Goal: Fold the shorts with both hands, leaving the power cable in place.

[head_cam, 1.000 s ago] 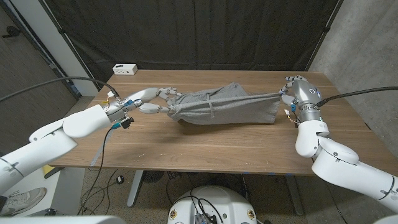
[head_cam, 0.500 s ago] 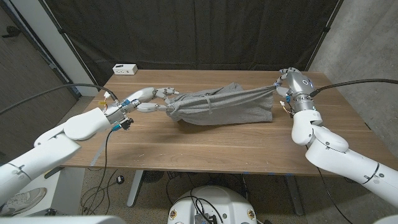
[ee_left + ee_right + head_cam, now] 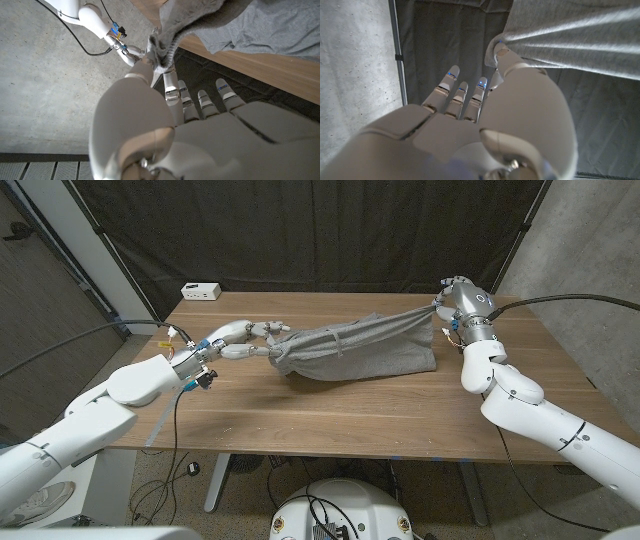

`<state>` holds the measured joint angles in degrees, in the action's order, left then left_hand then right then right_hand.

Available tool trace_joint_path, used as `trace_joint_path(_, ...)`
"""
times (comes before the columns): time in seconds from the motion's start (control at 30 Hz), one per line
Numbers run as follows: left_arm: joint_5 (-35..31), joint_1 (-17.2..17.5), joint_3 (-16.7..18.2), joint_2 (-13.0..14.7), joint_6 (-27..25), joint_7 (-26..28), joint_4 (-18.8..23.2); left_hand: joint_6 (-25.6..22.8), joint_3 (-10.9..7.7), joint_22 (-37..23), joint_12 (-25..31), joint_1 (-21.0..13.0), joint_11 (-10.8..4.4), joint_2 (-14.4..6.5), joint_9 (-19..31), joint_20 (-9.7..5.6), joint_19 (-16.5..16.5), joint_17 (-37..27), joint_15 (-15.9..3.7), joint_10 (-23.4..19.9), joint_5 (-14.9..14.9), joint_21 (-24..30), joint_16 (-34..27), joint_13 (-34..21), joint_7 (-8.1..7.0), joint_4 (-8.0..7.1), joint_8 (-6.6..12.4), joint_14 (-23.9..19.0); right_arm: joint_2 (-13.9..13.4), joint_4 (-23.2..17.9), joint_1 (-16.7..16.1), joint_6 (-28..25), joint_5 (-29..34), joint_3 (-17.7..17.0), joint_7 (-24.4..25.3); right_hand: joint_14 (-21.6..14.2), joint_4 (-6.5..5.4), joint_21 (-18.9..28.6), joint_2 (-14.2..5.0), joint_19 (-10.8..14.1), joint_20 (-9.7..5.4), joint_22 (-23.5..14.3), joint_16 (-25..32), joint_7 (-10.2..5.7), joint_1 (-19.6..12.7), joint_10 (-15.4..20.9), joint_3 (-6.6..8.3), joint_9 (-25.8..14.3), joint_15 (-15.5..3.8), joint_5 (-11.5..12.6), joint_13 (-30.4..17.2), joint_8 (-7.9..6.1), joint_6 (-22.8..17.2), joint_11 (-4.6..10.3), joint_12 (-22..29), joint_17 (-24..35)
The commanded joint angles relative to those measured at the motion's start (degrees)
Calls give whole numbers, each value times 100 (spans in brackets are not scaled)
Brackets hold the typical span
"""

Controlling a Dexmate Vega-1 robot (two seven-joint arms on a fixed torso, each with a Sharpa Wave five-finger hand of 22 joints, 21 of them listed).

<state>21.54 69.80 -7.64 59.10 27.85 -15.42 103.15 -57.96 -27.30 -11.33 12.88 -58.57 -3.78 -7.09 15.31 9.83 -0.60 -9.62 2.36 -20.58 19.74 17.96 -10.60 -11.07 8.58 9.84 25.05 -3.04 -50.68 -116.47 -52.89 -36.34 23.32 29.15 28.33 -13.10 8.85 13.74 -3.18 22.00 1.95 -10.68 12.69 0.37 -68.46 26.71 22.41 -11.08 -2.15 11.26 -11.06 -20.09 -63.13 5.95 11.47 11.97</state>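
The right robot hand (image 3: 447,298) has risen toward the table's (image 3: 330,415) far edge, pinching the grey shorts (image 3: 360,350) taut. The left robot hand (image 3: 255,340) grips their opposite end, with bare tabletop nearer.

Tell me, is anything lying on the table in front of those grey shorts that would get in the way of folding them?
Nothing visible does. The left hand and right hand each grip an end of the shorts, stretched between them. The wooden table in front is bare; the white box sits off at the far corner.
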Motion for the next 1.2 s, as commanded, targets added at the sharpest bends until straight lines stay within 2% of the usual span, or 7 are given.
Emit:
trace_joint_path(0.03, 35, 135, 246, -23, -4, 337, -24, -126, -13, -14, -24, -50, -3, -19, 744, 29, 42, -4, 17, -53, 42, 7, -11, -10, -146, -19, 16, -40, 379, 645, 515, 483, 233, 154, -88, -73, 11, -14, 9, 36, 4, -5, 1, -3, 34, 26, 60, -6, -482, 22, -8, 21, -34, 44, -13, 19)
trace_joint_path(0.53, 93, -88, 372, -148, -255, 558, -322, 6, -6, -24, -49, -66, 60, -75, 825, 42, 69, -4, 53, -22, 46, 17, 2, -14, -115, -31, -34, -31, 683, 1303, 1102, 857, 371, 423, -403, -61, 18, -26, 32, 18, 15, -4, -11, -6, 47, 37, 81, -7, -485, 27, -7, 30, -55, 73, -15, 17)
trace_joint_path(0.87, -141, -678, 43, -119, -703, 565, -598, 71, 8, -32, -77, -61, 80, -107, 885, 66, 61, -5, 96, 49, 32, 16, 17, -18, -140, -44, -55, 3, 853, 1777, 1508, 1049, 457, 647, -624, -59, 19, -30, 43, 16, 22, -3, -15, -21, 59, 27, 95, -7, -482, 31, -7, 37, -70, 84, -22, 16)
trace_joint_path(1.13, -218, -1257, -321, -228, -967, 511, -867, 100, 17, -36, -77, -59, 73, -121, 919, 71, 60, -5, 102, 50, 20, 16, 14, -20, -118, -47, -66, 1, 1016, 2289, 1838, 1350, 397, 793, -748, -63, 16, -34, 51, 12, 27, -3, -16, -20, 73, 29, 106, -7, -481, 34, -7, 48, -68, 85, -23, 16)
trace_joint_path(1.2, -221, -1311, -363, -232, -981, 523, -888, 102, 19, -37, -76, -59, 67, -125, 929, 72, 62, -5, 102, 49, 16, 17, 13, -20, -129, -48, -67, 1, 1044, 2343, 1872, 1349, 421, 818, -728, -61, 16, -34, 52, 14, 25, -3, -17, -20, 75, 30, 109, -7, -477, 35, -7, 50, -70, 74, -23, 16)
